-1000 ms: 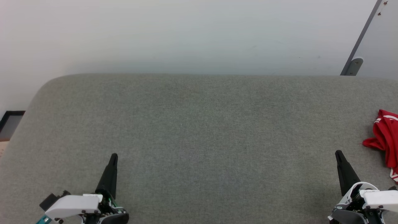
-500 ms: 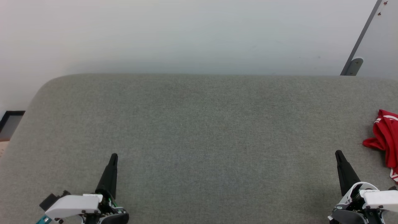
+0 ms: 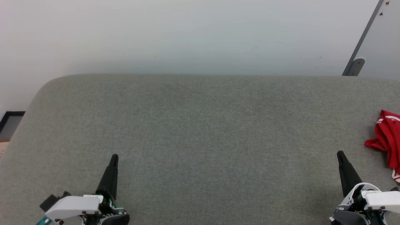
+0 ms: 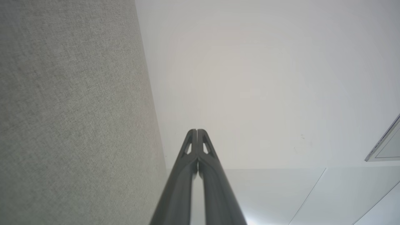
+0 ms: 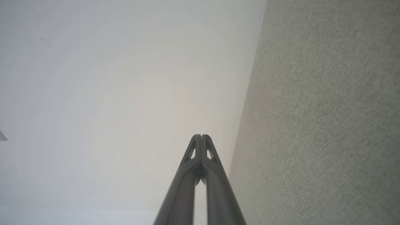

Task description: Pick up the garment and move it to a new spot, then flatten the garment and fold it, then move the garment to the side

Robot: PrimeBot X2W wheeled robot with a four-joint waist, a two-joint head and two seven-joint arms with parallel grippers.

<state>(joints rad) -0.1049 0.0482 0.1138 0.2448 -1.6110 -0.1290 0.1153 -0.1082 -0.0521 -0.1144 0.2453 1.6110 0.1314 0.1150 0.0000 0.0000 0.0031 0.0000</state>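
Left fingers [image 3: 114, 157]: low over the bench's [image 3: 200, 125] near edge, toward its left end, pointing at the far edge. They are pressed together tip to tip with nothing between them.
Right fingers [image 3: 340, 153]: low over the bench's near edge, toward its right end, also pointing at the far edge. They are closed on themselves and empty.
Bench: a grey woven cloth top with a rounded far-left corner.
Red shirt [image 3: 387, 140]: lies bunched and creased on the bench at its right side, and the picture's edge cuts it off. It is not spread flat or folded as far as it shows.
Direction from the fingers: the shirt lies to the right of the right fingers and a little farther up the bench, near them but apart.
Nearer arm: the right arm, clearly. The left fingers are well apart from the shirt, across most of the bench.
Long axis: the part in view runs from near to far along the bench's right side. The rest is hidden, so the true axis cannot be told.
Stage, as a judgement: a crumpled heap fits a shirt waiting to be lifted, or one set down and waiting to be smoothed.
Writing: none can be read. Only white stripe trim shows at the shirt's far and near ends.
Wall [image 3: 200, 37]: pale and plain, beyond the bench's far edge.
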